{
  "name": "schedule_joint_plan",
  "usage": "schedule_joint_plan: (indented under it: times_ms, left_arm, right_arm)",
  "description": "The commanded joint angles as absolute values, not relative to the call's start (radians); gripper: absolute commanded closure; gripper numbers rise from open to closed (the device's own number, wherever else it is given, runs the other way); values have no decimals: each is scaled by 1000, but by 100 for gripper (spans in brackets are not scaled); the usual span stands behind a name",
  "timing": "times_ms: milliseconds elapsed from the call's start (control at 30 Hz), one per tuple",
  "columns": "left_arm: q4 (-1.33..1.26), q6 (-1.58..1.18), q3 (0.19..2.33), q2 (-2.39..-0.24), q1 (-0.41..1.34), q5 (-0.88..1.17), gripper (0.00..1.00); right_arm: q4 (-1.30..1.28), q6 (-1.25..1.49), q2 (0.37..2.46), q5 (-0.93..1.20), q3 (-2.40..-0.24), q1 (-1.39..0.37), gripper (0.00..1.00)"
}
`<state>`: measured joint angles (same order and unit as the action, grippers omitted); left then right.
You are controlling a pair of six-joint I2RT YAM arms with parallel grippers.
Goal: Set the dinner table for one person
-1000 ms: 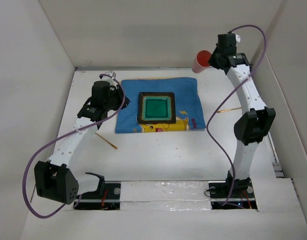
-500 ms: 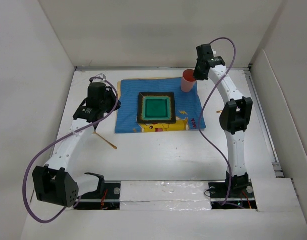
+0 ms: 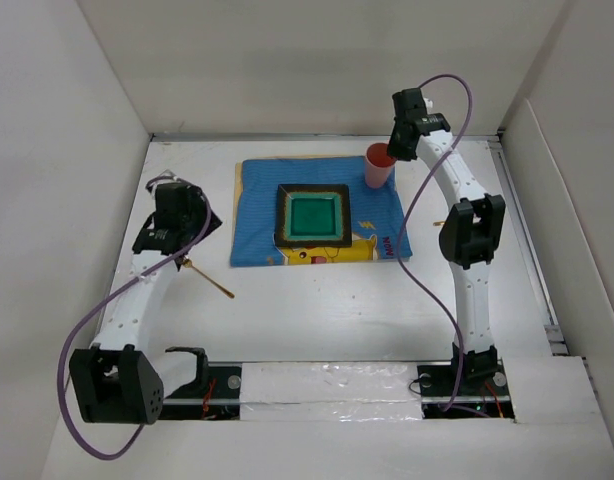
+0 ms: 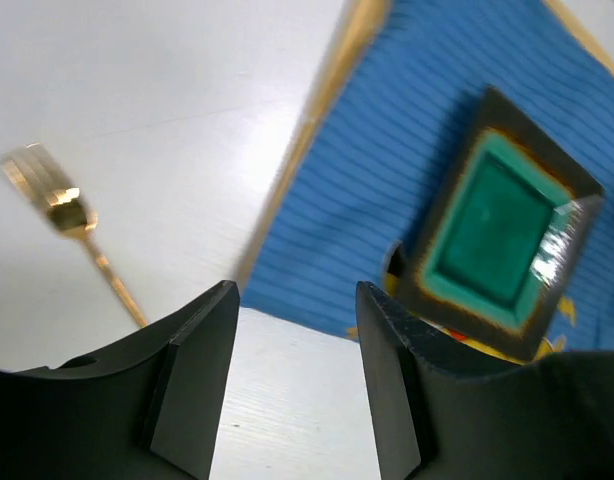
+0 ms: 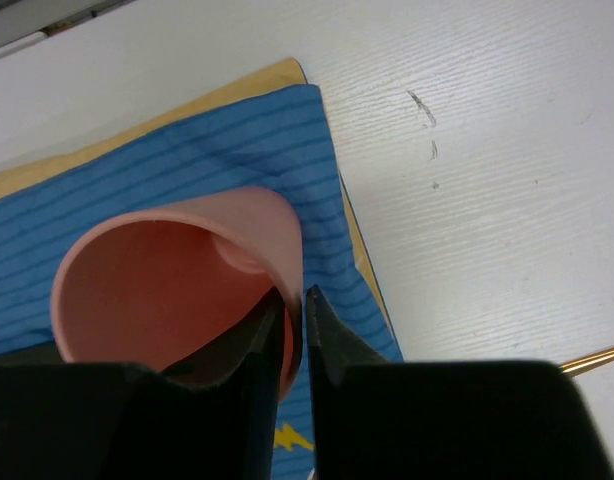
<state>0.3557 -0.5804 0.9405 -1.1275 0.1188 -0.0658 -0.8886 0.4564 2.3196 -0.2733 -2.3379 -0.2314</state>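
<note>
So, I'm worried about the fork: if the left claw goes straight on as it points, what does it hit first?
The left claw would probably meet bare dinner table by the blue mat's edge; the fork lies off to one side. Depth is unclear.

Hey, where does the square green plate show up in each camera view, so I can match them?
Top external: green plate at centre, lying on the blue mat.
Left wrist: plate right of centre, on the mat.
Right wrist: not in it; the pink cup shows instead.
Shared landmark: the blue mat, seen in all three views.
</note>
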Motion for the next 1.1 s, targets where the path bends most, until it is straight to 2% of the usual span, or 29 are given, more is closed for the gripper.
schedule_joint_plan:
  times_ms: [0,167,367,467,633,700,733,767,800,933,1067]
  left_arm:
    - [368,-604,885,-1104,-24,27,52]
    - [438,-603,873,-1098,-123,9,54]
    - [514,-641,848,-1088,-195,-43,55]
    - [519,-658,819,-1098,-195,-55,56]
    - [454,-716,737,-1127,-195,-58,60]
    - [413,-733,713,-1135,-186,-119,60]
    - [402,-742,695,-1137,-186,-132,60]
    - [388,-745,690,-1141,-176,-144,60]
    - [388,-752,686,-1160,-166,-152,60]
    - [371,-778,666,-1224,-95,-205,60]
    - [335,-782,663,-1302,-95,-207,60]
  right_arm:
    - [-835,466,2315,-295,-2335,-241,74]
    - [-818,479,2240,-265,-2341,-241,54]
    - [-769,489,2061,-184,-2287,-219,38]
    - [-698,511,1944,-123,-2134,-207,35]
    - [-500,537,1629,-83,-1783,-207,33]
    - [-442,549,1556,-66,-1662,-207,42]
    - [-425,564,1496,-48,-1631,-219,52]
    - [-410,574,1468,-35,-1605,-219,85]
    - [-381,584,1438,-25,-1562,-248,100]
    - [-353,629,1348,110,-1503,-322,100]
    - [-364,629,1324,121,-1441,-409,100]
